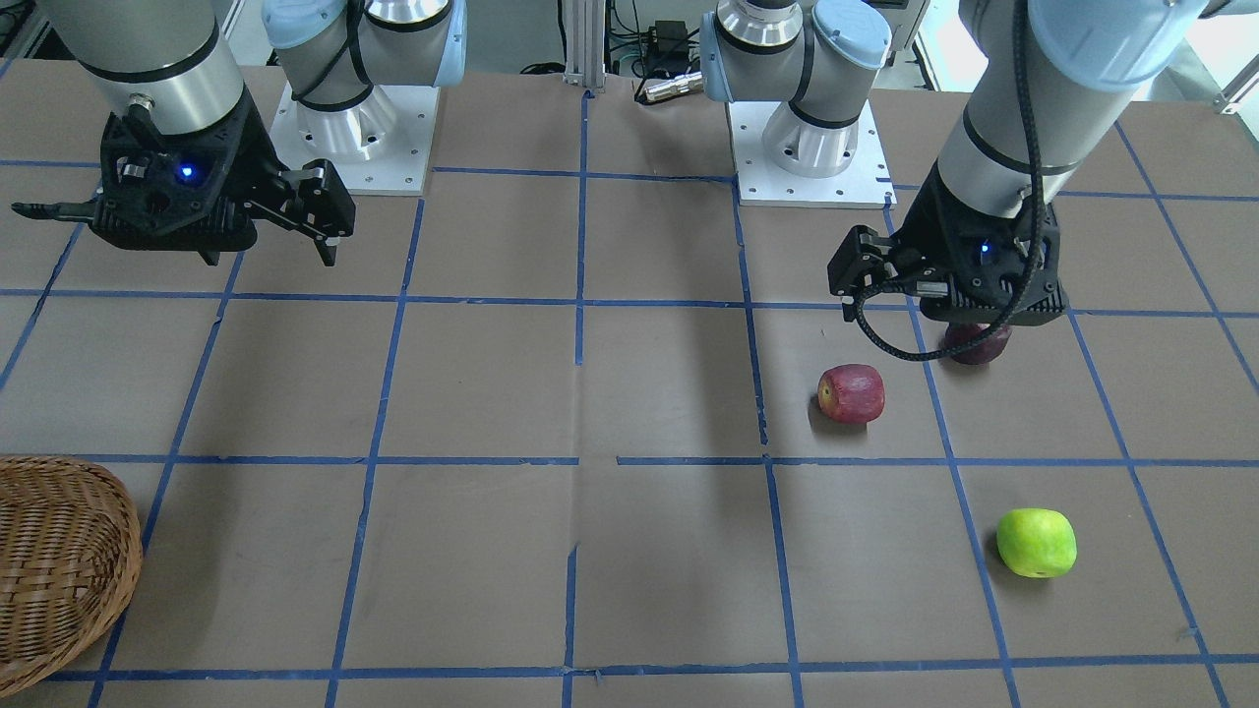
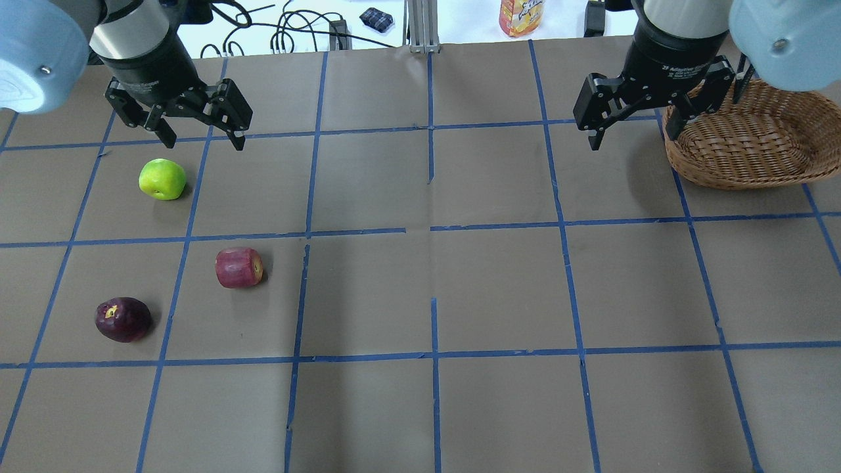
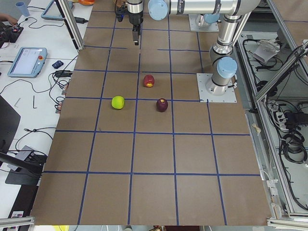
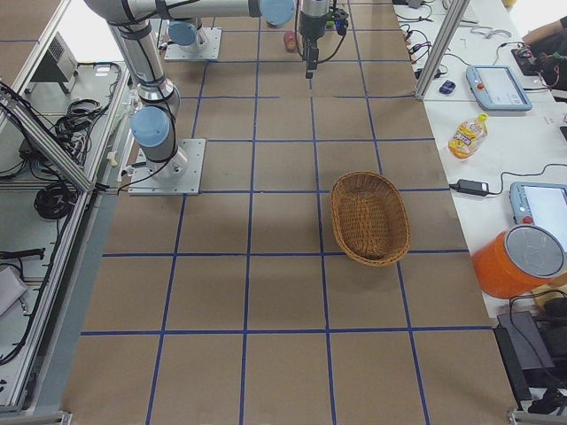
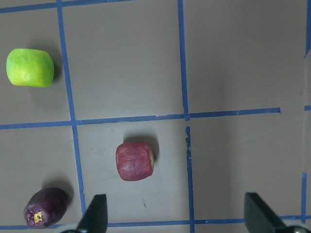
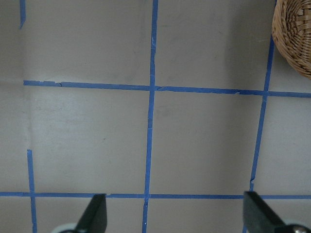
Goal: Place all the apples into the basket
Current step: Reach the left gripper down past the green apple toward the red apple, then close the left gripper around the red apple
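Three apples lie on the brown table on my left side: a green apple (image 2: 161, 179), a red apple (image 2: 238, 267) and a dark purple apple (image 2: 123, 319). All three show in the left wrist view: green (image 5: 29, 67), red (image 5: 135, 161), purple (image 5: 46, 207). My left gripper (image 2: 204, 141) is open and empty, held above the table beyond the green apple. The woven brown wicker basket (image 2: 742, 164) stands empty at the far right. My right gripper (image 2: 631, 136) is open and empty, held just left of the basket, whose edge shows in the right wrist view (image 6: 294, 36).
The table is covered in brown paper with a blue tape grid. The two arm bases (image 1: 354, 138) (image 1: 811, 147) stand at the robot's edge. A drink bottle (image 2: 519, 16) and cables lie beyond the far edge. An orange bucket (image 4: 518, 261) stands off the table.
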### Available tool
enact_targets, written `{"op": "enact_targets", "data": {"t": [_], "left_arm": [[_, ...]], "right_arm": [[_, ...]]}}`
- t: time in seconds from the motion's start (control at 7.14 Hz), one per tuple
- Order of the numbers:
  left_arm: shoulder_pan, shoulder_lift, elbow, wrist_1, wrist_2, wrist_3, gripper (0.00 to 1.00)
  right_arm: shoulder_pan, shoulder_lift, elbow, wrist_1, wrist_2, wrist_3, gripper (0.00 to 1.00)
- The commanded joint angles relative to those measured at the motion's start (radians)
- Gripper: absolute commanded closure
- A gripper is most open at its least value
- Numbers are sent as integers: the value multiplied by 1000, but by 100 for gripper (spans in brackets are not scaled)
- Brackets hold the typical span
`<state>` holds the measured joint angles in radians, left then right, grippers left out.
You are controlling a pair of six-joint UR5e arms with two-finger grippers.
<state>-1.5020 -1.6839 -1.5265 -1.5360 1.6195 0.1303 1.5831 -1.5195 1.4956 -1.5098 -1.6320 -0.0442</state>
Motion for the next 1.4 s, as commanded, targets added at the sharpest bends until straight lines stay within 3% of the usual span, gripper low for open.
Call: {"op": "enact_targets", "data": {"t": [0.0, 0.56, 0.98, 1.12, 1.26], "left_arm": [[73, -11, -183, 183, 0, 44, 0], [135, -62, -501, 590, -4, 119, 0], [135, -131, -541, 626, -33, 123, 0], [135, -134, -544, 622, -29, 123, 34], [135, -134, -538, 617, -23, 120, 90]], "right_arm": [[0, -1, 0, -1, 0, 0, 0], [0, -1, -1, 11, 0, -11, 0], [-2, 10, -15, 4, 32, -14, 0], [-2, 7, 3, 11, 31, -13, 0], [-2, -1, 3, 2, 23, -14, 0]]}}
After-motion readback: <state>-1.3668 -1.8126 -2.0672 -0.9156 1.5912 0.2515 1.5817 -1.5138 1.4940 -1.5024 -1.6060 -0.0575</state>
